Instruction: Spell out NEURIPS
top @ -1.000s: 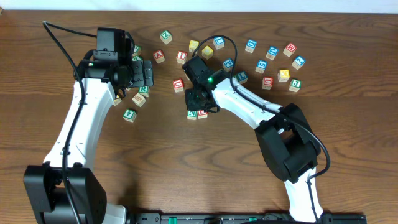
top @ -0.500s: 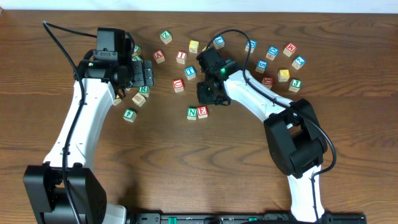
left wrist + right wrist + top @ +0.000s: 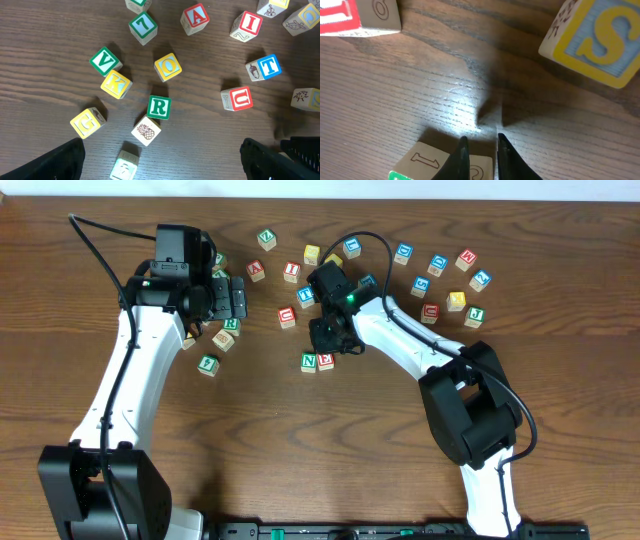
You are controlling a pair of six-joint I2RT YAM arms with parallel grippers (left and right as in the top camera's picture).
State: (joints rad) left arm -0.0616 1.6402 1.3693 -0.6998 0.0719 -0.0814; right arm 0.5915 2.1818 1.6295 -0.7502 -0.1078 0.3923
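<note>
- The word is only begun: the N cube (image 3: 309,361) and the E cube (image 3: 326,361) sit touching, side by side, in the middle of the table (image 3: 300,450)
- The right gripper (image 3: 481,149) hangs just over that pair, its fingers pinched to a narrow slit with nothing between them; in its wrist view the cubes' sides show right beside the tips
- The left gripper (image 3: 161,150) is spread as wide as it goes, also empty, poised above the left cluster
- Letters I still need: the U cube (image 3: 237,98) lies apart from the pair and close to the T cube (image 3: 264,67); the R cube (image 3: 159,107) sits just beside a pineapple cube (image 3: 146,131), seemingly touching at a corner; the I cube (image 3: 247,25) is further back; the yellow-framed S cube (image 3: 590,37) shows near the right arm; I cannot pick out P with any certainty
- My main worry: the right fingertips are so low and so near N and E that any sideways sweep would likely knock them out of line or turn a face
- Reaching for U with the right claw this narrow would just shove the cube, so it has to open first
- Taking R may drag the pineapple cube along, or tip R onto a wrong face
- U lies between the two arms, so if both go for it, they could foul each other
</note>
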